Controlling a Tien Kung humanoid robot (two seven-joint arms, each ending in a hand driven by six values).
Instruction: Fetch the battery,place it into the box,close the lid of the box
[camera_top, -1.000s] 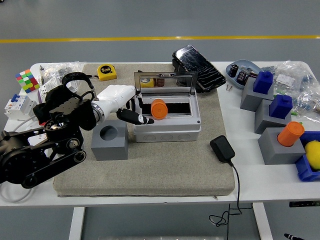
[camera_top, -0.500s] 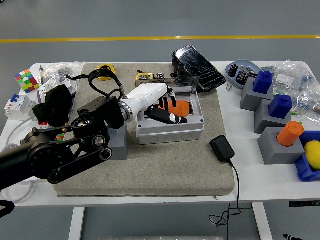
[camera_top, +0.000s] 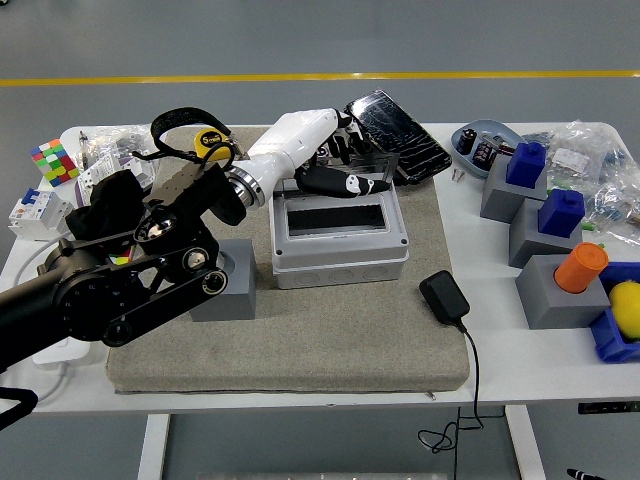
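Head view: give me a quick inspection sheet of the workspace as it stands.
Surface: white table with a grey mat.
Job's things: box on the mat, lid up; battery not visible.
Clutter: grey block, tape measure, cube puzzle, blue and orange pieces in grey holders, plastic bags.
Hands: left hand over the box's far edge, fingers loosely curled, holding nothing; right not in view.
Cables: black adapter, its cord running off the near edge.
Surroundings: grey floor, yellow line.
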